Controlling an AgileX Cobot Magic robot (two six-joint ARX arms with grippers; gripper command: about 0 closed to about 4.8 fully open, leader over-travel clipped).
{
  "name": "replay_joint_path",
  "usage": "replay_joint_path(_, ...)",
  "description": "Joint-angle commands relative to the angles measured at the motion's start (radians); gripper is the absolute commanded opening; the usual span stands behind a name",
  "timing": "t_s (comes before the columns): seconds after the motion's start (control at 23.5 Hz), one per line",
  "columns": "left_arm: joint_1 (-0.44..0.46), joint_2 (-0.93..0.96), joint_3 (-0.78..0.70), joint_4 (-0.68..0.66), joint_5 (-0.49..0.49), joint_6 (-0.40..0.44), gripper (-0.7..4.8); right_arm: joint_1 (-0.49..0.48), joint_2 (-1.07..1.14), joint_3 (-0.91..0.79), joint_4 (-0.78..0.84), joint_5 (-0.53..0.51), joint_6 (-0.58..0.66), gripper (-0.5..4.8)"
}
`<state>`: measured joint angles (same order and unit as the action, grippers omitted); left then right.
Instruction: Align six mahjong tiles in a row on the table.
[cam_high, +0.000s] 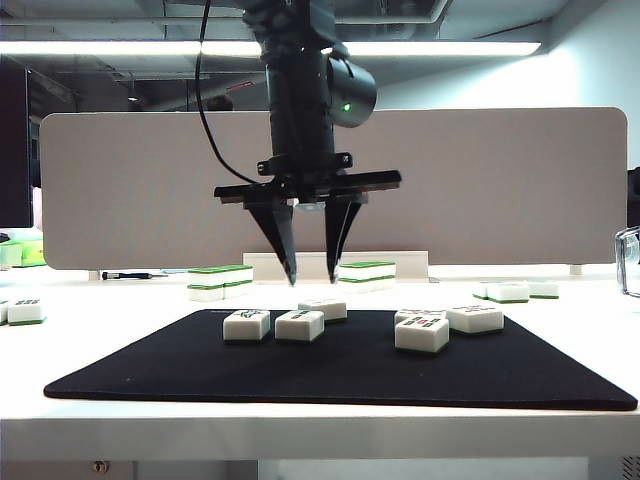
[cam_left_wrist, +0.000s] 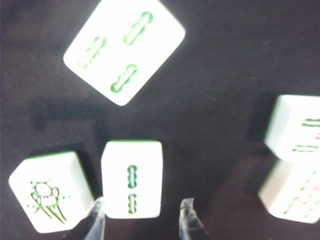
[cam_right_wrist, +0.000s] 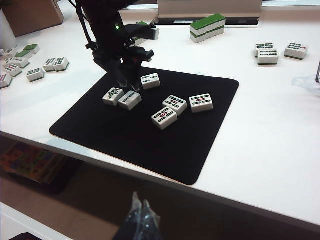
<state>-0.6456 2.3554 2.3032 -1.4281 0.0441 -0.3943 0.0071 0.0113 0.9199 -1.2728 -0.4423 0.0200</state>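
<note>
White tiles, six in number, lay face up on the black mat (cam_high: 340, 375), which rested on the white surface (cam_high: 580, 340). Three sat on the left side of the mat: the bird tile (cam_right_wrist: 113, 96), the two-mark tile (cam_right_wrist: 130, 100) just beside it, and the three-mark tile (cam_right_wrist: 150, 80) behind them, turned at an angle. The other three (cam_right_wrist: 182, 109) lay well apart to the right in a loose cluster, not in line.

The left hand (cam_high: 312, 278) hung above the left group, pointing down, jaws partly open and holding nothing. The right hand (cam_right_wrist: 139, 220) sat higher, off the front edge of the surface, fingers pressed together and empty.

Step in hand, as judged: two tiles formed the start of a row; the row was far from complete. The next move called for closing on the two-mark tile and setting it snug against the bird tile.

The left wrist view alone showed the fingertips (cam_left_wrist: 95, 212) flanking the near end of the two-mark tile (cam_left_wrist: 131, 178). The exterior view alone showed the clearance between hand and tiles. The right wrist and exterior views both showed the full mat layout and spare tiles (cam_right_wrist: 206, 26) off the mat.
</note>
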Motion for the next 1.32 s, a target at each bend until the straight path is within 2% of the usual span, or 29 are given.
replay_joint_path(0.04, -0.024, -0.003, -0.010, 0.034, 0.002, 0.002, 1.76, 0.001, -0.012, 0.003, 0.013, -0.001, -0.002, -0.01)
replay_joint_path(0.13, -0.043, 0.004, -0.027, 0.056, 0.000, 0.024, 1.35, 0.001, -0.012, 0.003, 0.013, -0.001, -0.002, -0.01)
replay_joint_path(0.21, -0.060, 0.021, -0.031, 0.076, -0.005, 0.047, 1.23, 0.001, -0.012, 0.003, 0.013, -0.001, -0.002, -0.01)
replay_joint_path(0.38, -0.067, 0.043, -0.032, 0.114, -0.015, 0.047, 1.22, 0.001, -0.012, 0.003, 0.013, -0.001, -0.002, -0.01)
replay_joint_path(0.51, -0.064, 0.050, -0.032, 0.081, -0.069, 0.047, 1.20, 0.001, -0.012, 0.003, 0.013, -0.001, -0.002, -0.01)
replay_joint_path(0.72, -0.058, 0.051, -0.032, 0.045, -0.079, 0.047, 1.20, 0.001, -0.012, 0.003, 0.013, 0.026, -0.002, -0.01)
replay_joint_path(0.94, -0.058, 0.051, -0.032, 0.016, -0.159, 0.047, 1.20, 0.001, -0.012, 0.003, 0.013, 0.025, -0.002, -0.01)
replay_joint_path(1.24, -0.056, 0.050, -0.031, -0.003, -0.164, 0.063, 1.20, 0.001, -0.012, 0.004, 0.013, 0.025, -0.002, -0.01)
replay_joint_path(1.32, -0.058, 0.033, -0.026, -0.007, -0.156, 0.095, 1.20, 0.001, -0.012, 0.004, 0.013, 0.025, -0.002, -0.01)
